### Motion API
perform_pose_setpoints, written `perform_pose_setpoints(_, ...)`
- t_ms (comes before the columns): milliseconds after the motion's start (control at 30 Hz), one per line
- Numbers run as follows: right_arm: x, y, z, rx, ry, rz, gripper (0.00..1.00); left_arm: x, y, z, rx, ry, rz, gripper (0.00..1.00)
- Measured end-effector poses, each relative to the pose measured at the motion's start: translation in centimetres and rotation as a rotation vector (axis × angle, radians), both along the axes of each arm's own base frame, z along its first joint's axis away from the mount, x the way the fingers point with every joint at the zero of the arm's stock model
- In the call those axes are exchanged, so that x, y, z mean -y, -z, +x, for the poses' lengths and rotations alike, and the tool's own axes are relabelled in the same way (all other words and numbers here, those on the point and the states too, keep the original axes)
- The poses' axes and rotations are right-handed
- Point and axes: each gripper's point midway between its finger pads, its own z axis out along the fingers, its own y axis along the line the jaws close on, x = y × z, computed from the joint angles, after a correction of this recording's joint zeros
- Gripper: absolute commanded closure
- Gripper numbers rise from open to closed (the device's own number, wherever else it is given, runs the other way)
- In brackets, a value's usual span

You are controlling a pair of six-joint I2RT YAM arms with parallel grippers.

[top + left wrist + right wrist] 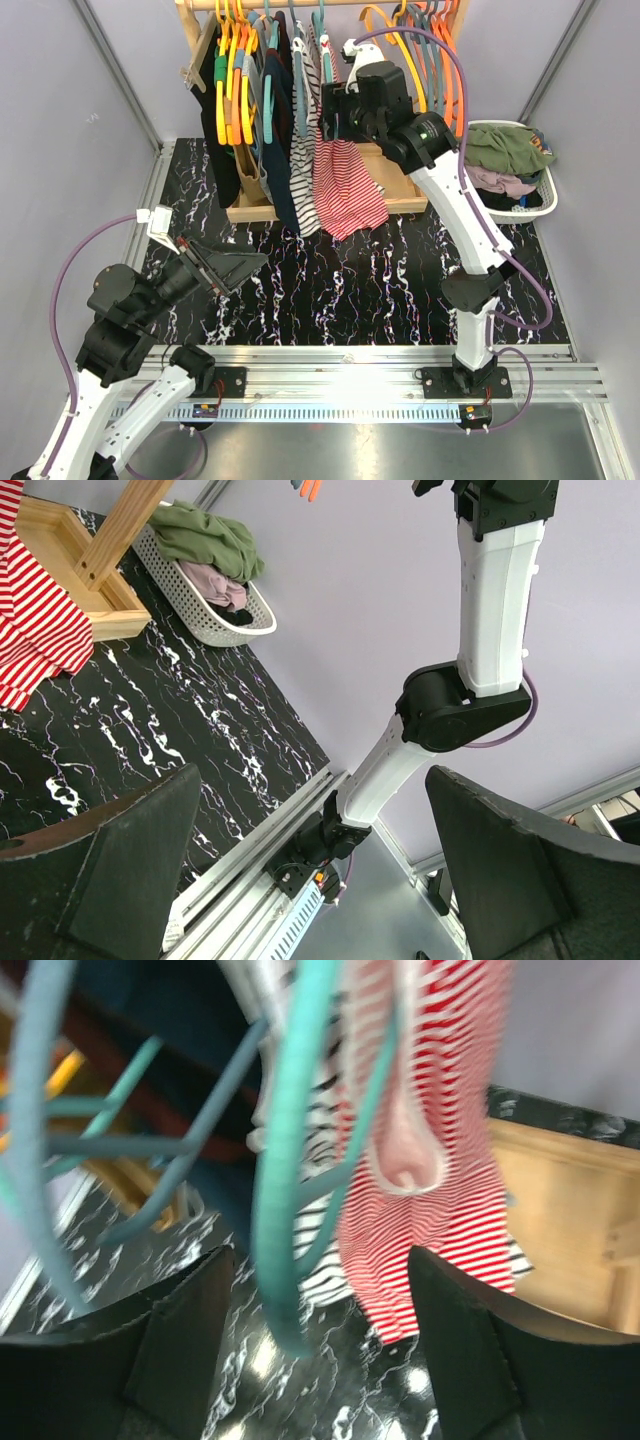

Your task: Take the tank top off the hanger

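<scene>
A red-and-white striped tank top (347,185) hangs on a teal hanger (318,22) on the wooden rack (250,208). In the right wrist view the tank top (440,1140) hangs straight ahead and the teal hanger (285,1160) crosses between the jaws. My right gripper (330,108) is raised at the rack beside the top's upper part, open, holding nothing (315,1360). My left gripper (240,265) hovers high over the black marble mat, open and empty (310,880). The tank top's hem also shows in the left wrist view (35,610).
Several other garments hang on orange, yellow and teal hangers (240,70) along the rack. A white laundry basket (512,170) with clothes stands at the right, also in the left wrist view (205,580). The black marble mat (380,285) lies in front of the rack.
</scene>
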Motion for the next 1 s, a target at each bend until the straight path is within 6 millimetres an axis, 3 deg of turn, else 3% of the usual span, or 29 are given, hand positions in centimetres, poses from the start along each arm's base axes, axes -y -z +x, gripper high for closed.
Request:
perform_pose_setpoints(200,1.9,-1.0,2.2,0.074,0.151,-0.034,0.30,0.0,0.0,0.0,0.001,-0.001,0.000,0.01)
perform_pose_setpoints(267,1.8,-0.8,2.6,0.083,0.157,-0.043,0.39,0.0,0.0,-0.1,0.002,-0.001,0.000,0.01)
perform_pose_setpoints(300,1.7,-0.6,2.7,0.081,0.155,-0.050,0.45,-0.1,0.0,-0.1,0.006,-0.001,0.001,0.01)
perform_pose_setpoints(333,1.6,-0.2,2.9,0.078,0.152,-0.061,0.64,-0.1,0.0,-0.1,0.007,-0.002,0.001,0.01)
perform_pose_setpoints(433,1.2,1.2,3.7,0.069,0.147,-0.096,1.00,-0.2,-0.1,-0.2,0.012,-0.002,0.002,0.01)
perform_pose_setpoints(733,0.9,0.9,4.4,0.107,0.135,-0.109,1.00,-0.3,0.1,-0.3,0.010,-0.007,0.009,0.01)
perform_pose_setpoints(867,1.4,-0.5,4.4,0.131,0.122,-0.072,1.00,-0.2,0.2,-0.2,0.009,-0.007,0.011,0.01)
perform_pose_setpoints(1000,3.5,-2.7,4.0,0.161,0.136,-0.037,1.00,-0.1,0.3,0.0,0.005,-0.007,0.019,0.01)
